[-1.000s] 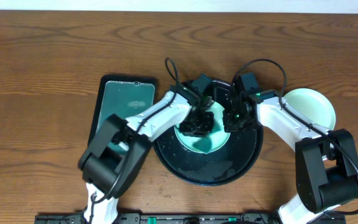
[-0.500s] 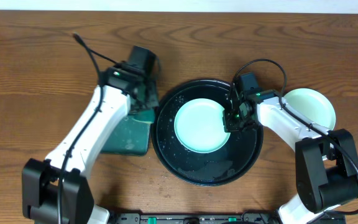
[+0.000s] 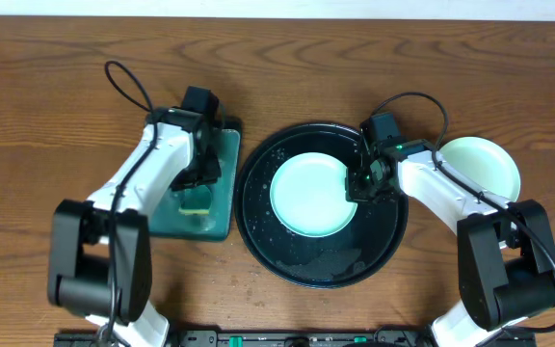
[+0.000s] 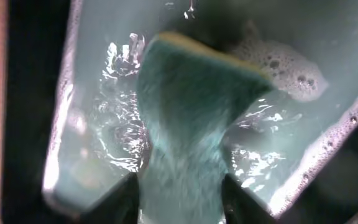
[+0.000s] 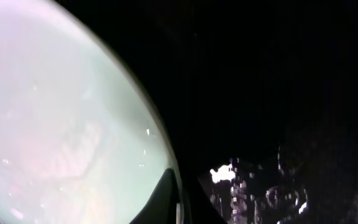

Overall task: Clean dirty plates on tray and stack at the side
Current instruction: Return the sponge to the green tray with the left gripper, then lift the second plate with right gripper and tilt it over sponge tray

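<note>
A pale teal plate lies in the large round black tray. My right gripper is shut on this plate's right rim; the right wrist view shows one finger on the plate and the rim pinched. Another plate sits on the table right of the tray. My left gripper is over the small rectangular tray, letting go of a teal sponge that dips into foamy teal liquid.
The small rectangular black tray holds teal soapy liquid and stands just left of the round tray. Wood table lies all around. Arm cables loop above both arms.
My left arm has swung from the plate on the round tray over to the rectangular tray, and now lets go of the sponge in the liquid. The right gripper has stayed on the plate's rim.
</note>
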You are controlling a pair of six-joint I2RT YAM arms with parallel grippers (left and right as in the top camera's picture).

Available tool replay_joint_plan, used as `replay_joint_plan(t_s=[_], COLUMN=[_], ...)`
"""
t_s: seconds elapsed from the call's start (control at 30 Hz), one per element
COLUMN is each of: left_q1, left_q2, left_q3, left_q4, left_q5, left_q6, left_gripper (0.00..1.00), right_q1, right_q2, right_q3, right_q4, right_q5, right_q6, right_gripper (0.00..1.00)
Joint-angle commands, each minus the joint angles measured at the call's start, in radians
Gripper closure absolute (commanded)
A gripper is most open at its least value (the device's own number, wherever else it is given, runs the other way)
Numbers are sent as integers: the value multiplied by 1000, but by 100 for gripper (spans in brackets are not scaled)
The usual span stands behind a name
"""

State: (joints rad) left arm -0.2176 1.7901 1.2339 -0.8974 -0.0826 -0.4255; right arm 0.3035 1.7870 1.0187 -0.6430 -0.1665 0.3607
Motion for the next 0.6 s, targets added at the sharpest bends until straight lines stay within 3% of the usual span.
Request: replay_joint_plan(t_s=[0.0,0.1,0.27,0.57], left_q1=[18,26,27,27], left_q2=[-129,-256,-479,-716], left_q3=[27,31,31,31], left_q4=[-37,-68,-123,-138], left_q5=[-10,12,11,11], left_q6=[6,6,6,6], left_gripper=[44,33,24,20], right_q1=[5,4,5,47], right_q2=[20,17,-44,-195], right_q3=[-14,-3,44,289], right_q4=[47,43,-17,-143], right_q5=[86,47,-40,-9], right_q6=[20,19,48,-44], right_gripper=[96,99,99,99])
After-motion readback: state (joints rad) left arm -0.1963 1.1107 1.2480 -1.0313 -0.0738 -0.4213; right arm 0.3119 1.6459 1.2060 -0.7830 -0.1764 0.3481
